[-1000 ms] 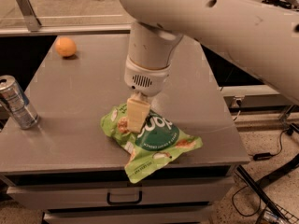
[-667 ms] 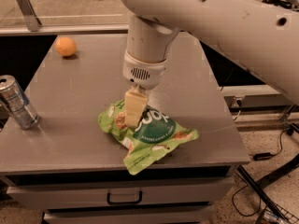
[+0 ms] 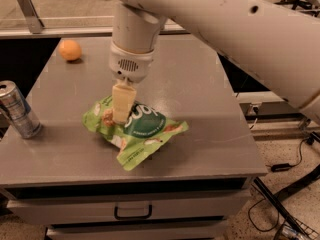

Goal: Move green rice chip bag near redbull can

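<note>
hand (image 3: 121,115) over green rice chip bag (image 3: 147,130); redbull can (image 3: 19,111) well left.

The tool (image 3: 121,115) on the green rice chip bag (image 3: 145,134) hides part of its print; arm (image 3: 240,29) cropped right.

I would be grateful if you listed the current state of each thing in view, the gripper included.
gripper: down on the bag, fingers pinched together on its crinkled top.
green rice chip bag: crumpled, on the table, gripped, apart from the can.
redbull can: upright at the table's left edge, untouched.
orange: resting at the far left corner.
drawer: closed.
</note>
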You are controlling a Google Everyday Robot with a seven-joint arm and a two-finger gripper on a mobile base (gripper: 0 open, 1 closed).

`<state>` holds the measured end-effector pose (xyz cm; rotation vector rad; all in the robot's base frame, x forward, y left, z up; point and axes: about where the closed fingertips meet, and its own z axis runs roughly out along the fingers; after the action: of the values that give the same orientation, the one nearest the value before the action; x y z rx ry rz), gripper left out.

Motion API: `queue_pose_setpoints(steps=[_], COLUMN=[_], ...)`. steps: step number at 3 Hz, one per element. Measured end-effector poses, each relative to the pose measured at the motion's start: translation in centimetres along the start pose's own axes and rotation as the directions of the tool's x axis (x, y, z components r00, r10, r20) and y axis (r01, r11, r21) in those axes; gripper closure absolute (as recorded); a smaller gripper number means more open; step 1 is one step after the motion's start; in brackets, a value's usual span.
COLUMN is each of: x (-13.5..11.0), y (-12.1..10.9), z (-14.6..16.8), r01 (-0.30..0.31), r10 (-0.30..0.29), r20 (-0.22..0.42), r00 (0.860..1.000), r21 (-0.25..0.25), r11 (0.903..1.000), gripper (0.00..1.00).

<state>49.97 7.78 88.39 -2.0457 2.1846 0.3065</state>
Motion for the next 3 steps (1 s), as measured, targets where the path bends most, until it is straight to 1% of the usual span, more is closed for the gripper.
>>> queue_pose_setpoints(steps=[1, 2, 3], x=[-2.5, -4.7, -6.8], y=[0.0, -0.7, -2.2], z=[0.0, 0.3, 1.5], r01=[0.056, 0.098, 0.126], r10=[-0.056, -0.098, -0.126], r20=[0.022, 0.034, 0.044], r00=[0.998, 0.995, 0.991], r21=[-0.004, 0.001, -0.005], r11=[0.9984, 0.9952, 0.992], gripper=[1.0, 1.0, 1.0])
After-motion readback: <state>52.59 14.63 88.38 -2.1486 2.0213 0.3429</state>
